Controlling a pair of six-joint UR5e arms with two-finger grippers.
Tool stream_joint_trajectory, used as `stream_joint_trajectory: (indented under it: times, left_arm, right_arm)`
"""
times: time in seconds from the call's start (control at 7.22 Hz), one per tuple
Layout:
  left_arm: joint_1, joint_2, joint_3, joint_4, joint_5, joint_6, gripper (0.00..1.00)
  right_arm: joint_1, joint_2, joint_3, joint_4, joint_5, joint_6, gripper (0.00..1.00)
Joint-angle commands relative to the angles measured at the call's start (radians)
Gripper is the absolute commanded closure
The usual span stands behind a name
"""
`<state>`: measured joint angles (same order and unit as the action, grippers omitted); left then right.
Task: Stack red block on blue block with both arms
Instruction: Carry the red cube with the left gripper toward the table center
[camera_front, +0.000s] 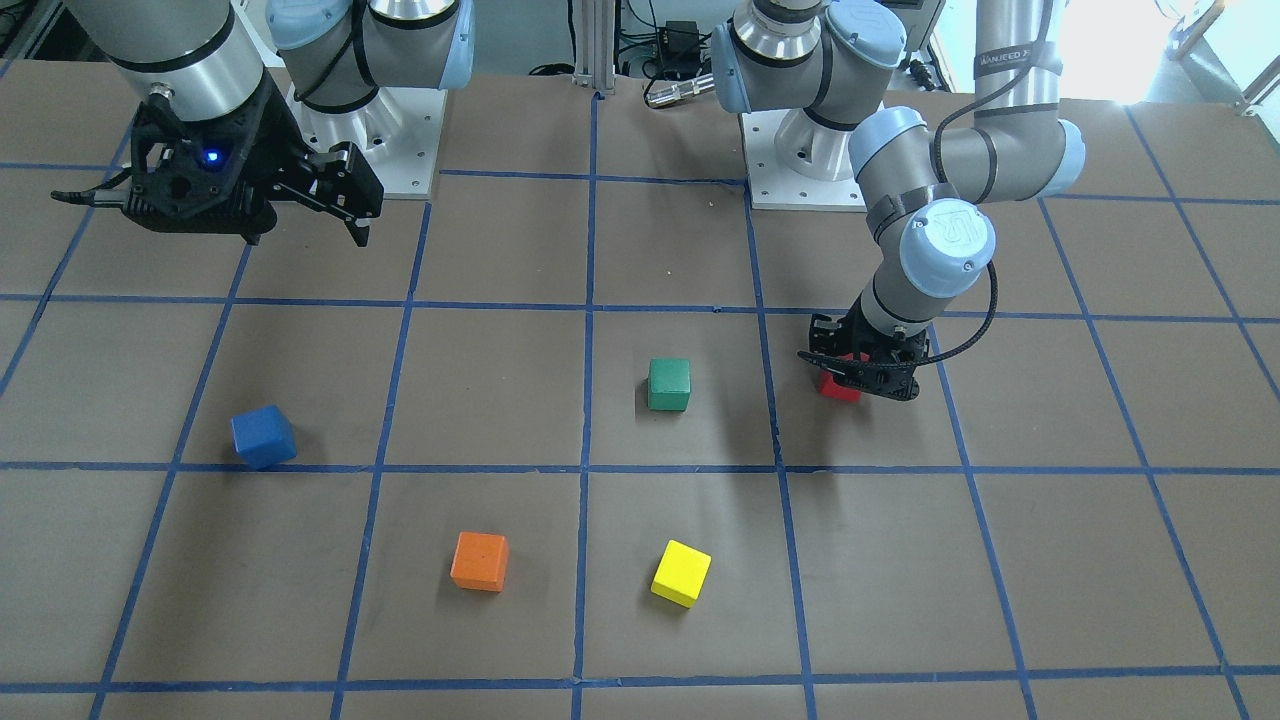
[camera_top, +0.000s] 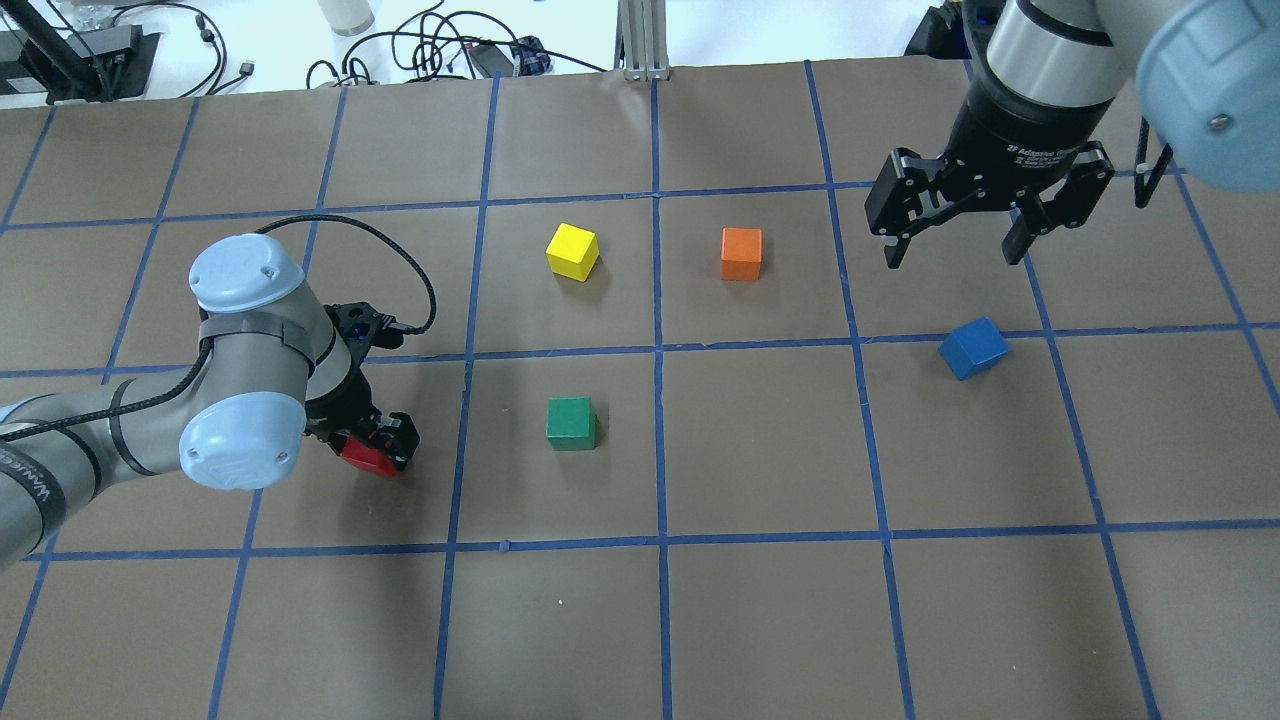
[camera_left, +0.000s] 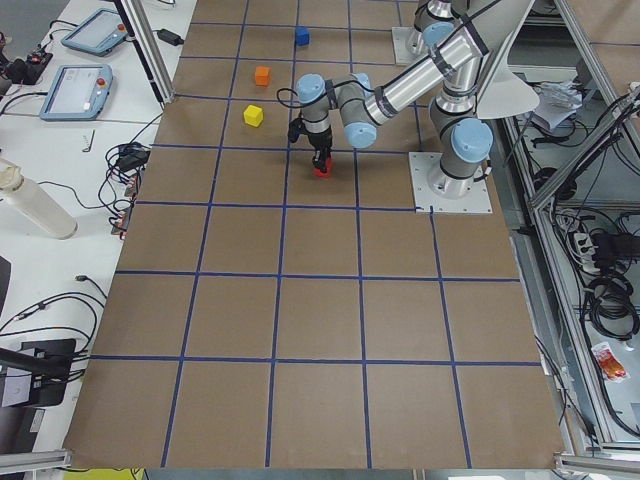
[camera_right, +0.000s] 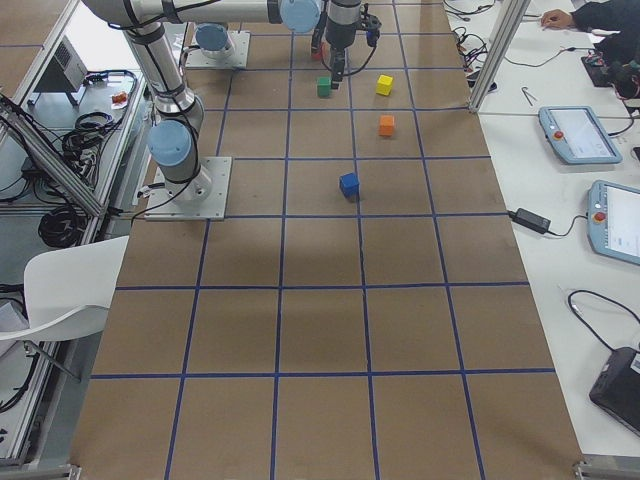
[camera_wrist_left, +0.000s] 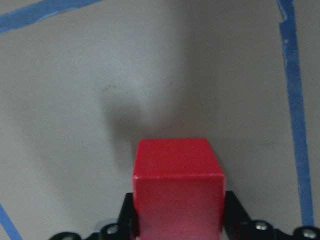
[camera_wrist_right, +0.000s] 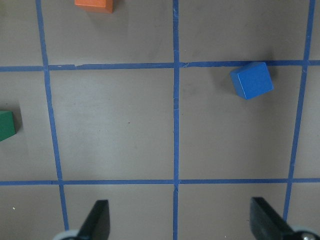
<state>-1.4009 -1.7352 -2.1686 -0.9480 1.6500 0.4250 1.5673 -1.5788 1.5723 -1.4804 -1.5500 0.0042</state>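
Observation:
The red block (camera_front: 838, 389) is clamped between the fingers of my left gripper (camera_front: 852, 378), low over the brown table, and I cannot tell whether it touches the table. It also shows in the overhead view (camera_top: 364, 458) and fills the bottom of the left wrist view (camera_wrist_left: 177, 192). The blue block (camera_top: 973, 348) lies alone on the table at a skewed angle by a tape line (camera_front: 264, 437). My right gripper (camera_top: 955, 240) hangs open and empty above the table, just beyond the blue block. In the right wrist view the blue block (camera_wrist_right: 251, 80) lies ahead and right of the open fingers (camera_wrist_right: 97, 222).
A green cube (camera_top: 571, 423) sits right of the left gripper. A yellow cube (camera_top: 573, 250) and an orange cube (camera_top: 741, 253) sit further out. Blue tape lines grid the brown table (camera_top: 760, 620). The arm bases stand at the robot's edge.

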Motion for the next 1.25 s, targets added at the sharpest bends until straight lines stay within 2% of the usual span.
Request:
stream_joint_trajectory:
  times: [0.0,0.28,0.42,0.55,0.83,1.11]
  left_arm:
    - [-0.036,0.006,0.083,-0.009,-0.015,-0.040,1.00]
    - [-0.159,-0.013,0.244,-0.125,-0.055,-0.224,1.00]
    - [-0.206,-0.038,0.339,-0.202,-0.134,-0.336,1.00]
    - [-0.280,-0.076,0.398,-0.203,-0.169,-0.477,1.00]
    - [-0.389,-0.176,0.473,-0.195,-0.164,-0.589,1.00]
    - [-0.484,-0.266,0.504,-0.129,-0.147,-0.670,1.00]
  right_arm:
    - [0.003,-0.012,0.000,0.018,-0.001,0.000,0.00]
    - [0.003,-0.014,-0.011,0.036,0.005,0.000,0.00]
    - [0.005,-0.015,-0.017,0.035,0.007,0.014,0.00]
    - [-0.003,-0.012,-0.014,0.040,-0.010,0.013,0.00]
    - [-0.006,-0.017,-0.021,0.040,0.004,0.005,0.00]
    - [-0.004,-0.012,-0.028,0.026,-0.007,0.000,0.00]
